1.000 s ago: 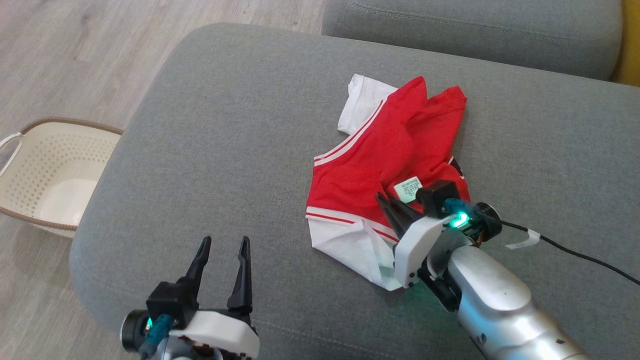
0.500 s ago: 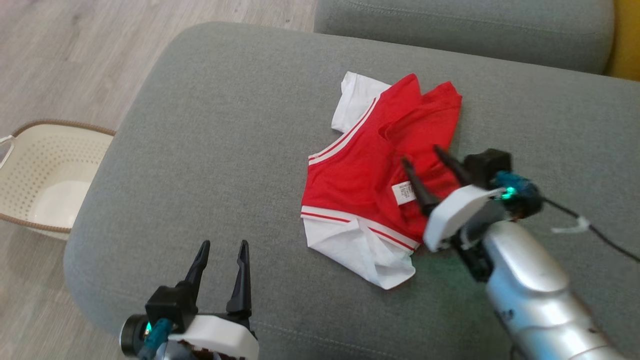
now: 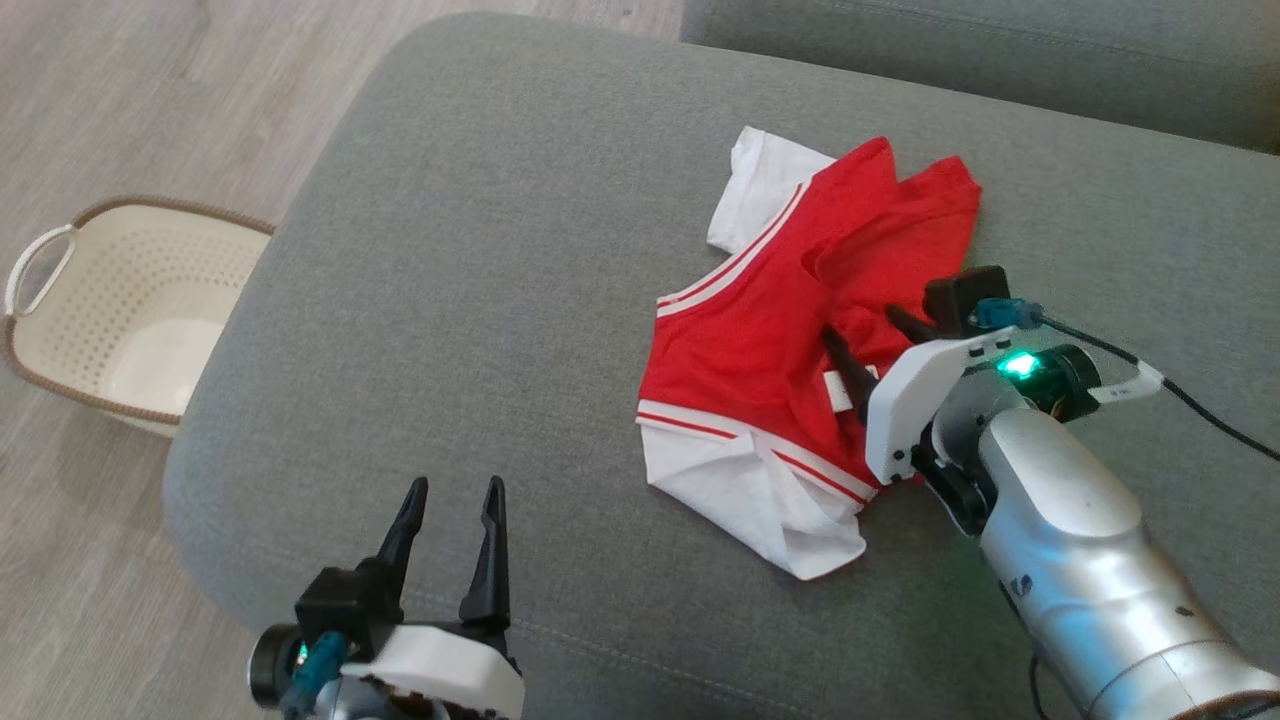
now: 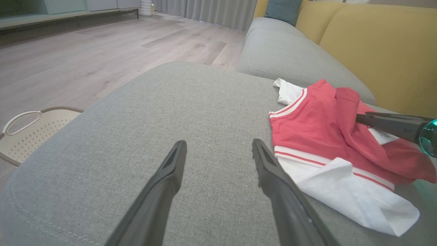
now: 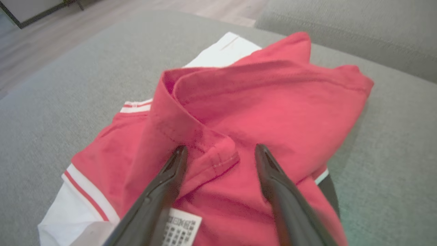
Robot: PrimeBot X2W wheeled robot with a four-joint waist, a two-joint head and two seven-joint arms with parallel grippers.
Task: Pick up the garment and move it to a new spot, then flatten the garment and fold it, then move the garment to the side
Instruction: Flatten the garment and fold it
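Observation:
A crumpled red garment (image 3: 770, 330) with white sleeves and striped trim lies on the grey sofa cushion (image 3: 500, 250). My right gripper (image 3: 866, 325) hovers open just over its near right part, fingers apart on either side of a raised red fold (image 5: 218, 153); a white label (image 5: 181, 229) shows below the fingers. In the left wrist view the garment (image 4: 314, 126) sits to the right, with the right gripper's fingers (image 4: 385, 123) reaching over it. My left gripper (image 3: 455, 490) is open near the cushion's front edge, away from the garment, holding nothing.
A cream perforated laundry basket (image 3: 120, 300) stands on the wooden floor left of the cushion. A second grey cushion (image 3: 1000, 50) runs along the back, with a yellow backrest (image 4: 375, 41) behind it. A black cable (image 3: 1180, 400) trails from my right wrist.
The right gripper has slid from the garment's near edge and moved farther over the red fabric. The head camera has shifted, so the whole scene sits differently. The left gripper has stayed put.

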